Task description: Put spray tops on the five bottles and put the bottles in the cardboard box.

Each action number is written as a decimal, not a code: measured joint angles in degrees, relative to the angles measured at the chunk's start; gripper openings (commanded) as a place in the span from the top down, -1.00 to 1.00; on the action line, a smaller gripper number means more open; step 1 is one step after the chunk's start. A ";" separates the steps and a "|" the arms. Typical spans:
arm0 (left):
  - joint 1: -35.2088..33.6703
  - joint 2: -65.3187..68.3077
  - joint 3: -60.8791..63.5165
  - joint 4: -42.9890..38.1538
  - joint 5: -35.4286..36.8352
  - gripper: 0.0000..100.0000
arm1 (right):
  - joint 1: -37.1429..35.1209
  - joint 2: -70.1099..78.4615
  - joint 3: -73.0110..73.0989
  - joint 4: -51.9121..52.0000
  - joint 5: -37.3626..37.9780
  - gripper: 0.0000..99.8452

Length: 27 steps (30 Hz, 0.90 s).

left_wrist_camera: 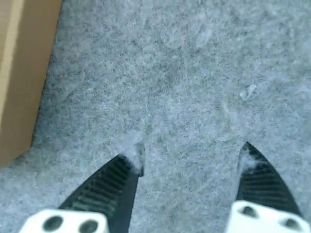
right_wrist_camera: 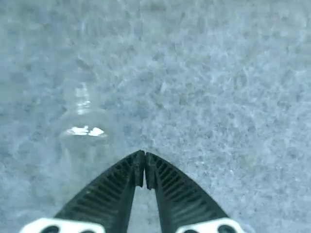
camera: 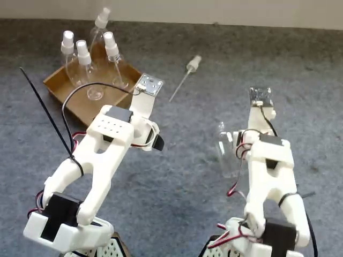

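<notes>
Four capped bottles [camera: 84,68] in cardboard box [camera: 56,85] — uncapped bottle [camera: 228,152], spray top [camera: 191,65] outside.

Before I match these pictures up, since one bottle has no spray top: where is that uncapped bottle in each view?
High view: uncapped bottle right of centre, beside the right arm.
Left wrist view: grey carpet and cardboard box edge by the open left gripper.
Right wrist view: bottle just beyond the shut right gripper.
Shared landmark: the grey carpet.

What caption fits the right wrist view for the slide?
Right end effector shut above grey carpet, an uncapped clear bottle beside it.
</notes>
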<state>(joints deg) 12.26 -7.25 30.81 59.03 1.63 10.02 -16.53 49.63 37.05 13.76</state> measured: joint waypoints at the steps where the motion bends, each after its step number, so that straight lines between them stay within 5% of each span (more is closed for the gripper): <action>1: 0.00 0.00 0.00 0.00 0.00 0.46 | 0.62 1.32 -0.35 0.00 0.35 0.99; 12: 0.00 0.00 0.00 0.00 0.00 0.46 | -5.10 2.55 -0.62 14.42 6.68 0.99; 27: 0.00 0.00 0.00 0.00 0.00 0.46 | -12.13 2.90 -2.20 7.56 6.68 0.99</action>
<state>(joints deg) 12.26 -7.25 30.81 59.03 1.63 -2.11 -13.63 47.43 44.62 20.44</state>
